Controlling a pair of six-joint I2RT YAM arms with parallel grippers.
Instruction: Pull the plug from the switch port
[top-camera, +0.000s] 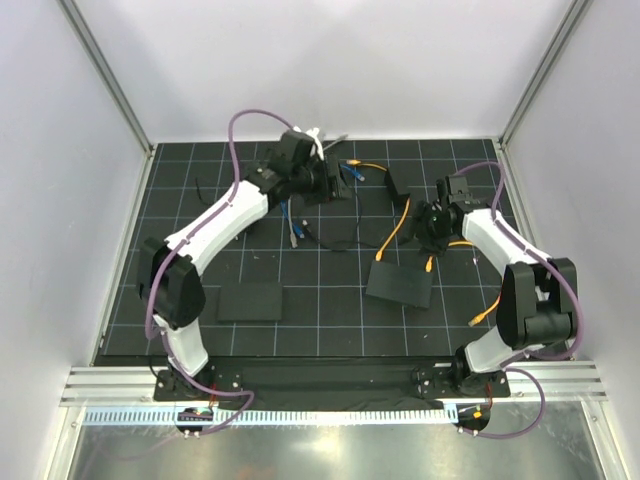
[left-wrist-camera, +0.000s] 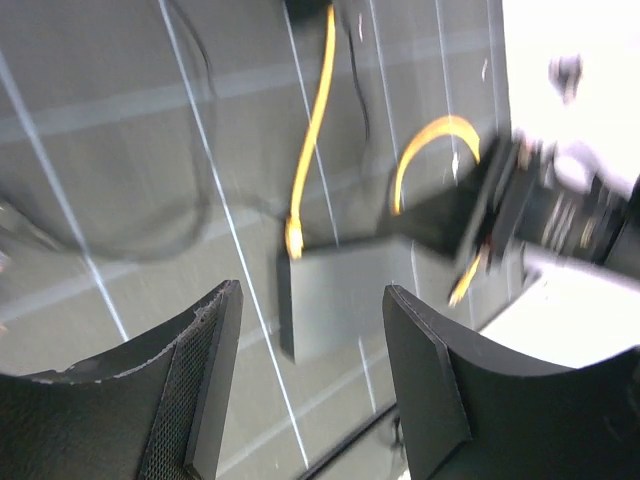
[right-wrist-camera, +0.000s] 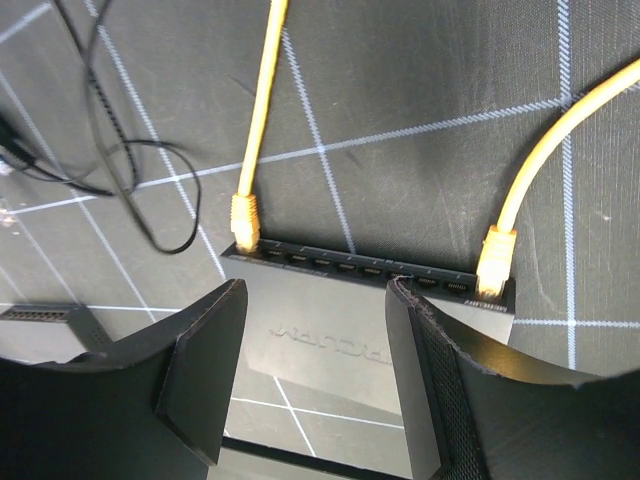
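Yellow cables, two of them, and you can see both ends seated in the switch (right-wrist-camera: 330, 345). The left-end plug (right-wrist-camera: 245, 218) and the right-end plug (right-wrist-camera: 494, 252) are both pushed into the port row along its far edge. Your right fingers (right-wrist-camera: 312, 300) hang open over the middle of the switch, touching neither plug. Farther back and to the left, your left fingers (left-wrist-camera: 312, 300) are spread apart too, nothing between them, though that view is blurred. The switch lies right of centre on the black gridded surface (right-wrist-camera: 430, 90), with a thin black wire (right-wrist-camera: 120, 170) looping to its left.
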